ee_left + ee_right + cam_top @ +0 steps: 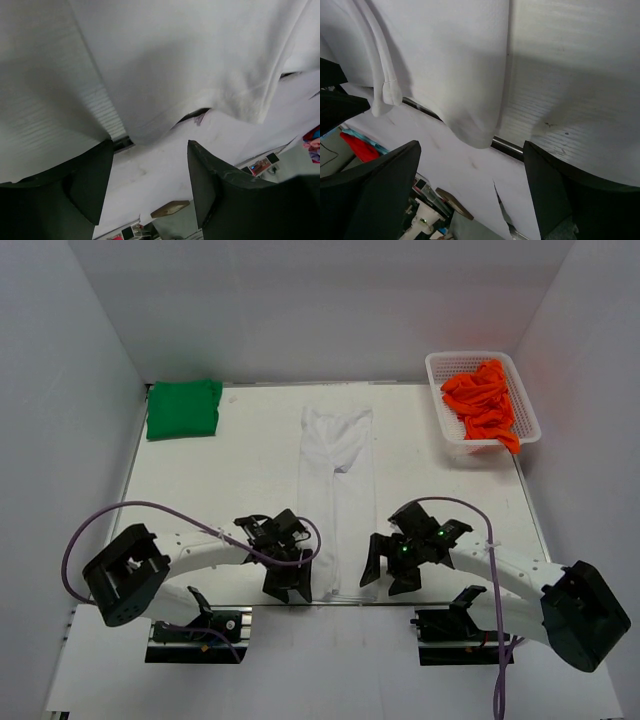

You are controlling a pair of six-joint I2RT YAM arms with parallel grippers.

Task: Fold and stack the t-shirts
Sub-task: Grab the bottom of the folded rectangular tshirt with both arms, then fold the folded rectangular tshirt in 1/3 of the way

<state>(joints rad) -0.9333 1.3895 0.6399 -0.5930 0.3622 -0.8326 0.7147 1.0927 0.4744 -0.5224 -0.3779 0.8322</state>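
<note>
Here the left pincer [288,594] and right pincer [388,580] gape released, flanking the white t-shirt [336,480].

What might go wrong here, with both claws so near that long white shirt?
The white shirt droops over the table edge, so a clumsy tug might drag it off. The left gripper and right gripper are open on either side; uneven grabs might undo its narrow fold.

Hem of white t-shirt [460,65] draped over table [570,75] edge; right gripper [471,149] spread wide, touching no cloth.
</note>
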